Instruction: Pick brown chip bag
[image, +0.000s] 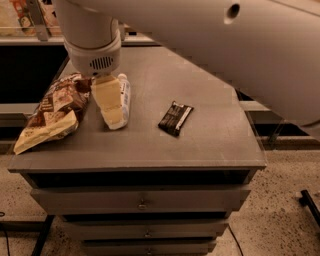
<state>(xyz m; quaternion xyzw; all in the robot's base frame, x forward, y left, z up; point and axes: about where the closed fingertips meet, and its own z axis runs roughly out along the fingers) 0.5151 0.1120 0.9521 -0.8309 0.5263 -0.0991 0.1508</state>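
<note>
The brown chip bag (52, 112) lies crinkled at the left side of the grey cabinet top (200, 145), dark brown with cream patches and a pale yellowish end toward the front left corner. My gripper (109, 100) hangs from the white wrist just right of the bag's upper part, over the clear white-labelled bottle (123, 102), which it mostly hides. The gripper is above the surface and beside the bag; I cannot tell if it touches it.
A small black flat wrapper (175, 118) lies right of centre on the top. My large white arm (240, 50) fills the upper right of the view. Drawers (142, 202) are below the front edge. Dark shelving stands behind and to the left.
</note>
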